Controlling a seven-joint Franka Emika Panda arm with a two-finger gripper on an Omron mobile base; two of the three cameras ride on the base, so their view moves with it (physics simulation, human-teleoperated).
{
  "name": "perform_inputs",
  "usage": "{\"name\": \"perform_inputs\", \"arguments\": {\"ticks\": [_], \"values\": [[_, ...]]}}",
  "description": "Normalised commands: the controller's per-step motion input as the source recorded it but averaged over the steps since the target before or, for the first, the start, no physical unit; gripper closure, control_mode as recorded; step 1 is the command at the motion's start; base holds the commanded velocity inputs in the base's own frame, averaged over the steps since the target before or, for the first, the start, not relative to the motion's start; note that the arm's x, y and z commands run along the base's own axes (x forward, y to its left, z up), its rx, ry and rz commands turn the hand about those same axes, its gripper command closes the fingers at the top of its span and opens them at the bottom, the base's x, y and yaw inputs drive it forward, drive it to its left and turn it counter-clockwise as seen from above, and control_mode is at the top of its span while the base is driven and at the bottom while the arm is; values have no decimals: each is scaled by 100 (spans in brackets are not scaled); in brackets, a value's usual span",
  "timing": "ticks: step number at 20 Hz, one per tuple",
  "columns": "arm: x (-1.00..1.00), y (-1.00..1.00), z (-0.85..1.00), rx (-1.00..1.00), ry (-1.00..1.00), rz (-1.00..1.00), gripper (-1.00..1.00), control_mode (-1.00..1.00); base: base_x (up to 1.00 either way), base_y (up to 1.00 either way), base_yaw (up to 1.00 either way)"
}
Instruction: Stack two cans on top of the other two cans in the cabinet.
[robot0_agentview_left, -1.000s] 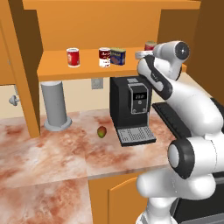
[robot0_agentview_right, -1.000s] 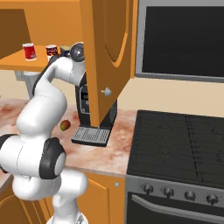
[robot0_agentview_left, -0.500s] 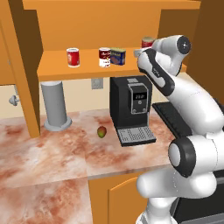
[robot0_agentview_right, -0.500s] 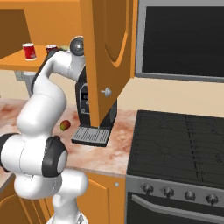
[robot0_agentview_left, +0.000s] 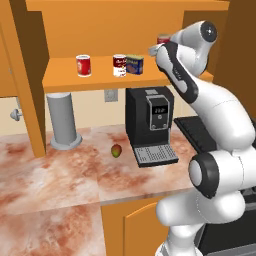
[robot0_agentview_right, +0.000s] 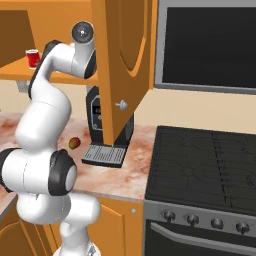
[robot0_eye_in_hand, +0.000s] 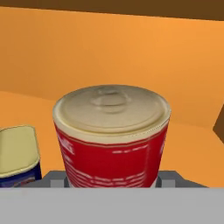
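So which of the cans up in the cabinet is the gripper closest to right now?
The red can at the shelf's right end, partly behind the arm in the left base view. It sits right in front of the gripper; the blue can and the others stand further left.

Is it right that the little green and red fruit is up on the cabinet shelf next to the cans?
Not quite. The fruit lies on the marble counter, left of the coffee machine, as the left base view shows. The cans do stand on the cabinet shelf.

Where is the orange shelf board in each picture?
Left base view: shelf board runs across the upper middle, with cans on it.
Right base view: upper left edge.
Hand view: orange floor behind the red can.
Shared landmark, base views: black coffee machine below it.
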Motion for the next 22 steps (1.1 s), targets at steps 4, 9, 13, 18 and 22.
{"name": "perform_inputs", "arguments": {"ticks": [4,9,13,18,22], "values": [[-17,32,3,0,0,0,100,-100,0,0,0],[-11,37,0,5,0,0,100,-100,0,0,0],[-1,27,0,5,0,0,100,-100,0,0,0],[3,24,4,5,3,0,100,-100,0,0,0],[6,24,0,2,5,0,100,-100,0,0,0]]}}
